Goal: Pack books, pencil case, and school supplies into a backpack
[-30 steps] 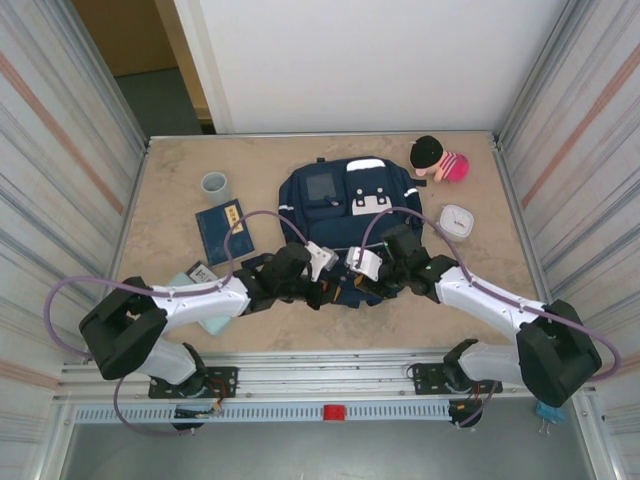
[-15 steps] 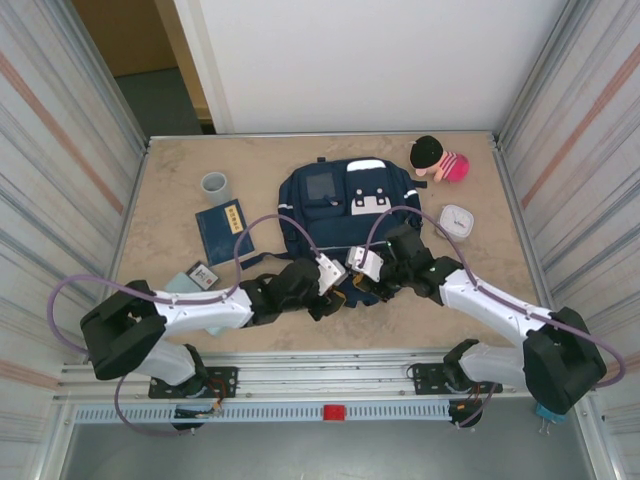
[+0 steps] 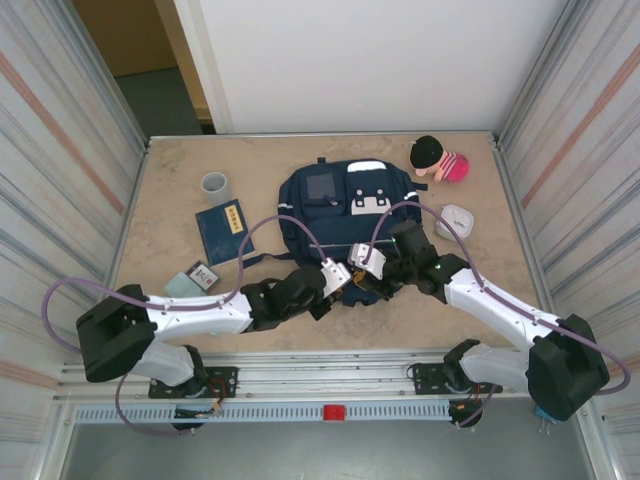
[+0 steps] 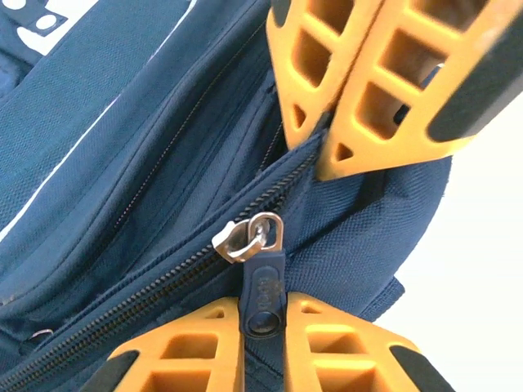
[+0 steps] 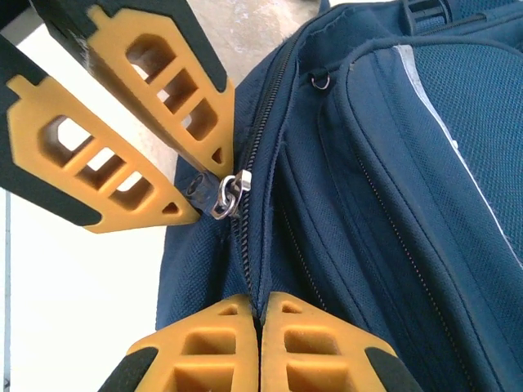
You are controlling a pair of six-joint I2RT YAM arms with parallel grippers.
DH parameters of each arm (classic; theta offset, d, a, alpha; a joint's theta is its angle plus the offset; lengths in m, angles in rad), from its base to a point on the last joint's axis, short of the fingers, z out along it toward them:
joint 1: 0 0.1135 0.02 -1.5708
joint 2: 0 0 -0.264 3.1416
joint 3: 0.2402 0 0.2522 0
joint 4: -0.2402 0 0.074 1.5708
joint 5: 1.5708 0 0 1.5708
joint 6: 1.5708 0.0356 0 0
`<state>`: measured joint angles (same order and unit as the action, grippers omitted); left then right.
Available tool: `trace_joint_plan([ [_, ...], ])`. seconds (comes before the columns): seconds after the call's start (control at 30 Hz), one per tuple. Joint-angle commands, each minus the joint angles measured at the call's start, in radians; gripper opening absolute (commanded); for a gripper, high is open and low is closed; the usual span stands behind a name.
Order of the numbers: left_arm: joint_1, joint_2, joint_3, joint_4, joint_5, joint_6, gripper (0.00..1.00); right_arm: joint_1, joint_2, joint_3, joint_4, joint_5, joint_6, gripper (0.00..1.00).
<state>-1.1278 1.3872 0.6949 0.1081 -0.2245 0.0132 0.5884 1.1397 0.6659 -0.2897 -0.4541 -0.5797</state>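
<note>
The navy backpack lies flat in the middle of the table, its zipped edge toward the arms. My left gripper is shut on the navy zipper pull just below the silver slider. Opposite it, my right gripper is shut on the backpack fabric beside the zip teeth. The right fingers are a short way from the slider. The left fingers hold the pull at the slider. The navy book lies left of the backpack. The pale teal pencil case lies nearer, beside the left arm.
A grey cup stands behind the book, and a small dark card lies by the pencil case. A pink and black plush toy and a white round clock sit right of the backpack. Metal walls close both sides.
My left gripper has turned at the backpack's near edge, opened briefly and closed on the zipper pull. My right gripper closed on the fabric and rose slightly.
</note>
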Motion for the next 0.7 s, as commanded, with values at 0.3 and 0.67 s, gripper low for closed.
trace_joint_plan([
  [0.3,-0.006,-0.02,0.061,-0.03,-0.054,-0.094,0.35,-0.005,-0.059,0.06,-0.024,-0.127,0.039,0.0],
  [0.67,0.024,-0.028,0.108,-0.098,0.226,-0.101,0.08,-0.043,-0.062,0.055,-0.057,-0.094,0.027,0.0],
])
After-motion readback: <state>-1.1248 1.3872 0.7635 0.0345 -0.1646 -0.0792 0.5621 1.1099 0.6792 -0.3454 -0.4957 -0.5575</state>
